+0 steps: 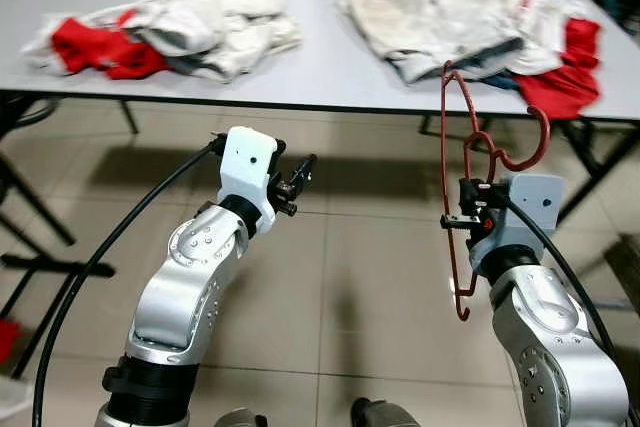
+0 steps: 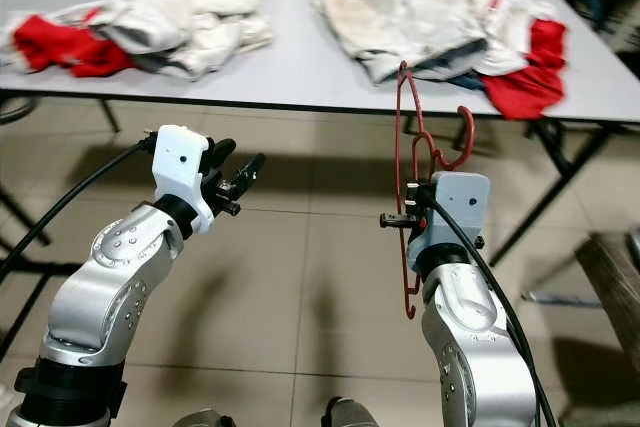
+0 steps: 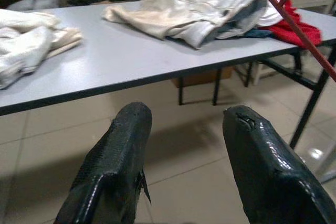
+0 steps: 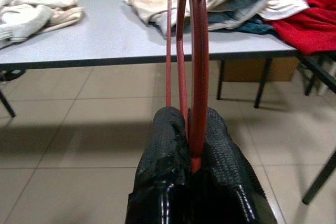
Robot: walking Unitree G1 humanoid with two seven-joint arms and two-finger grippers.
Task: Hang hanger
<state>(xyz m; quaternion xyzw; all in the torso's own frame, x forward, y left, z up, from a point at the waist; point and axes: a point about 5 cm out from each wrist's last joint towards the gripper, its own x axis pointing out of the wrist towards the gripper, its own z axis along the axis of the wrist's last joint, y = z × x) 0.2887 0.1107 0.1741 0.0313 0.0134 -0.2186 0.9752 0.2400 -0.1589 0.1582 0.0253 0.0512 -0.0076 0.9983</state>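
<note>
right gripper (image 1: 468, 209) is clamping the red hanger (image 1: 455, 197) upright, short of the worktop (image 1: 320, 67) edge. left gripper (image 1: 300, 179) is idling, jaws apart, empty. pickup judged done; no rail is showing, so hanging is remaining.

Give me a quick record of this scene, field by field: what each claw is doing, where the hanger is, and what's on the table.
right claw: shut on the red hanger, held upright in front of the table
left claw: open, holding nothing, raised over the floor
table: grey, ahead of the robot
on table: two clothes piles, one left, one right, white with red pieces
floor: beige tiles
</note>
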